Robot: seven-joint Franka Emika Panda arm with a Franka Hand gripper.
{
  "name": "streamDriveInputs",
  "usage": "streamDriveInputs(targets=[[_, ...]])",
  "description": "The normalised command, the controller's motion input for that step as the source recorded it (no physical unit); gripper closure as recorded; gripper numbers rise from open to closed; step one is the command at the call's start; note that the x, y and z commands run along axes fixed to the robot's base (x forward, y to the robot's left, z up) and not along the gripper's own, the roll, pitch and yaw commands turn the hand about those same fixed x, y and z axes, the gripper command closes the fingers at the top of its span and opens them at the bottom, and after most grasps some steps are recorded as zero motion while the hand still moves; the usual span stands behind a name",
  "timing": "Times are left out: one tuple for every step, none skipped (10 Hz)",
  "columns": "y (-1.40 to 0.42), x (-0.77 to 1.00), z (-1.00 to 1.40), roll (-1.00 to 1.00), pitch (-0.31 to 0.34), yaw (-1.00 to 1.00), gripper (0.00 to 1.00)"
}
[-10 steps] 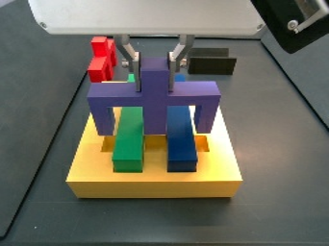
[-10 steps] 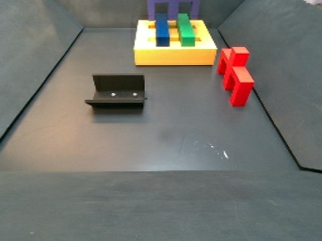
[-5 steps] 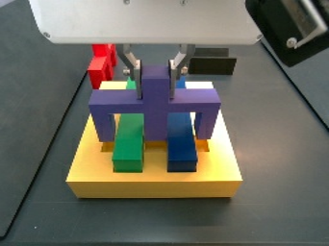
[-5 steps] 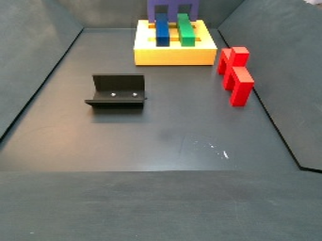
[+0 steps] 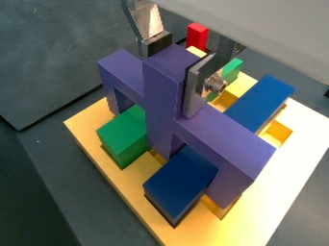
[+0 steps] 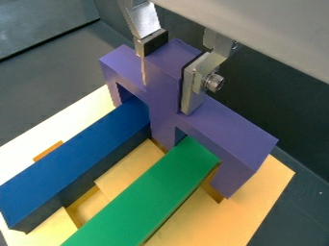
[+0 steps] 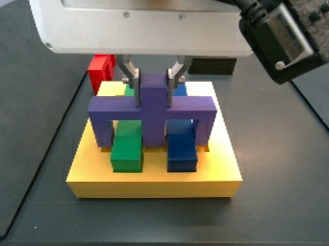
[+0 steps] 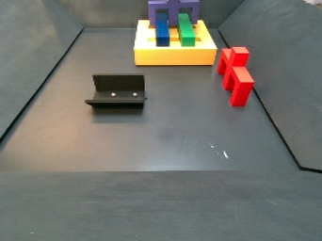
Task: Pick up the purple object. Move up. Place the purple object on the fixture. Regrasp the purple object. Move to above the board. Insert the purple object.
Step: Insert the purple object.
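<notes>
The purple object [image 7: 154, 106] stands upright on the yellow board [image 7: 154, 179], its prongs straddling the green bar [image 7: 126, 144] and the blue bar [image 7: 182, 146]. My gripper [image 7: 154, 73] is shut on the purple object's raised middle stem from above. In both wrist views the silver fingers [image 5: 206, 82] [image 6: 195, 85] press the stem's sides, with the gripper [image 5: 178, 60] [image 6: 172, 62] over the purple object [image 5: 167, 110] [image 6: 174, 96]. In a side view the purple object [image 8: 171, 11] shows at the far end on the board [image 8: 174, 55]. The black fixture [image 8: 117, 91] stands apart on the floor.
A red stepped block [image 8: 235, 73] lies on the floor next to the board, also seen behind it [image 7: 99, 67]. The fixture shows dark behind the gripper [image 7: 218, 65]. The floor is dark grey with raised walls around it.
My gripper has moved down with the purple object, which now sits lower over the two bars on the board.
</notes>
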Motion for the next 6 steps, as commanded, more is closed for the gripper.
streamDriveInputs(targets=[[-0.11, 0.03, -0.12, 0.03, 0.0, 0.0, 1.0], [-0.09, 0.05, -0.13, 0.04, 0.0, 0.0, 1.0], [-0.08, 0.09, -0.15, 0.09, 0.0, 0.0, 1.0], [-0.02, 0.15, -0.17, 0.12, 0.001, 0.0, 1.0], [-0.02, 0.11, -0.16, 0.13, 0.007, 0.0, 1.0], [0.0, 0.11, -0.13, 0.13, 0.011, 0.0, 1.0]])
